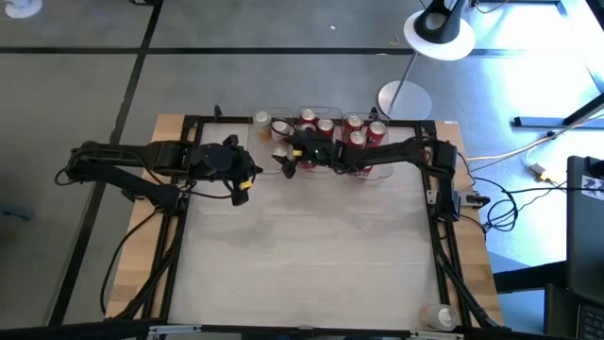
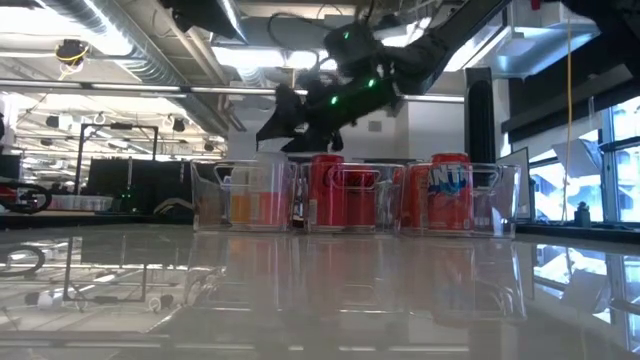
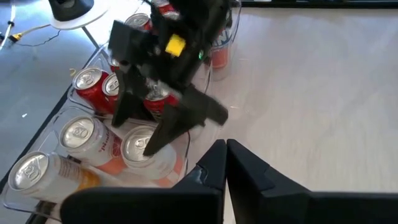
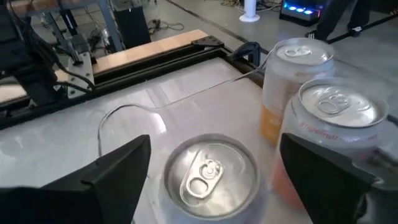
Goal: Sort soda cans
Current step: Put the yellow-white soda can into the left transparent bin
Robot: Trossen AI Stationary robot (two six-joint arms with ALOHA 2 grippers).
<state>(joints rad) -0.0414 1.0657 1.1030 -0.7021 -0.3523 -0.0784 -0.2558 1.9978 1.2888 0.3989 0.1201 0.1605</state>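
One pale soda can (image 4: 210, 171) between spread, empty right gripper (image 4: 211, 180) fingers; rigid, smooth, slippery; best pinched mid-body. Left gripper (image 3: 225, 163) nearly closed, empty, waiting nearby.

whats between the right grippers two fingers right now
A pale soda can, silver top up, sits between the right gripper's open fingers, which do not yet touch it; the right wrist view shows this.
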